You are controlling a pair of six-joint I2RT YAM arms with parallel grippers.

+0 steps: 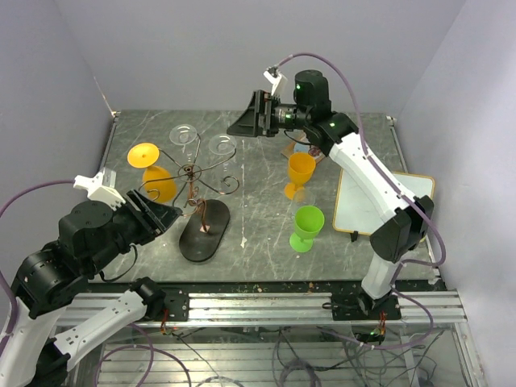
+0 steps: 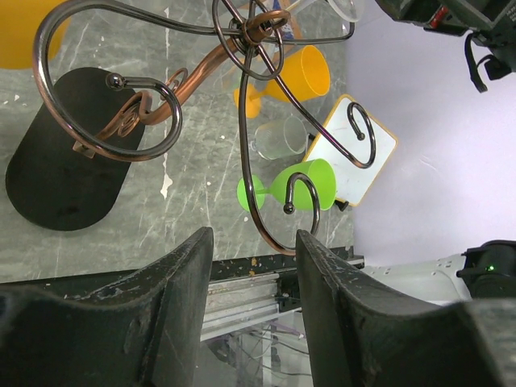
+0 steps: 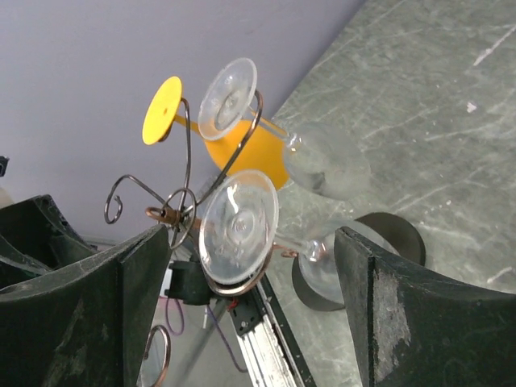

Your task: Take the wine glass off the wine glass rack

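**1. Right pincer** (image 3: 251, 235). Jaws are spread wide with nothing in them. Its dark fingers (image 3: 97, 306) frame both sides of the wrist view.

**2. Wine glass** (image 3: 239, 226), clear. It hangs bowl-down on the wine glass rack (image 1: 192, 172), straight ahead of the right pincer, near it but not touched. The round foot sits on a wire loop, and the bowl hangs below and beyond.

**3. Second clear glass** (image 3: 228, 97). It hangs on the next rack arm, farther ahead of the right pincer.

**4. Hanging orange glass** (image 3: 240, 153). It is behind the second clear glass and is the hung glass farthest from the right pincer.

**5. Left pincer** (image 2: 254, 242). Jaws are partly open and empty. A ball-tipped rack scroll curls just ahead of the fingertips. The dark oval base (image 2: 68, 153) lies ahead, toward the left-finger side.

**6. Beyond the rack from the left pincer.**
- standing orange glass (image 2: 302, 76)
- small clear glass (image 2: 278, 137)
- green glass (image 2: 302, 184)
- white board (image 2: 355, 145) with an orange rim

All of these are on the grey marbled table (image 1: 266, 210).

**7. View notes.**
- From above, the hung clear glasses show only as faint rings. The right wrist view alone shows their feet seated in the loops.
- The small clear glass is plain in the left wrist view and barely shows from above.
- Only the top view shows a gap between the right pincer and the rack.
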